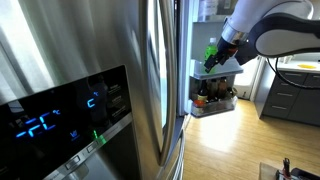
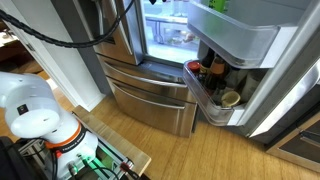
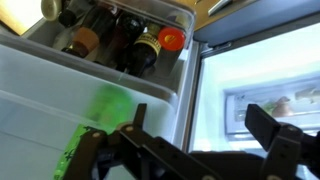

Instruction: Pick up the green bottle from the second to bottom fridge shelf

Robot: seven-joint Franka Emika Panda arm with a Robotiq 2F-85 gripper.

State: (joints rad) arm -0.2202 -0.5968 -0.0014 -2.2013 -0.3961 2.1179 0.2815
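Green bottle (image 3: 100,118) stands inside the second to bottom fridge shelf (image 2: 243,37), blurred behind its frosted front (image 3: 38,105); the gripper (image 3: 192,120), jaws apart at that shelf, should probably centre on the bottle, then close around its body.

We see the frosted shelf (image 2: 243,42) carrying the bottle (image 3: 98,126), green through its pale front panel, and in the lower shelf (image 2: 207,100) under it, clear-fronted, we see dark brown jars (image 3: 120,45) standing close together, one orange-capped.
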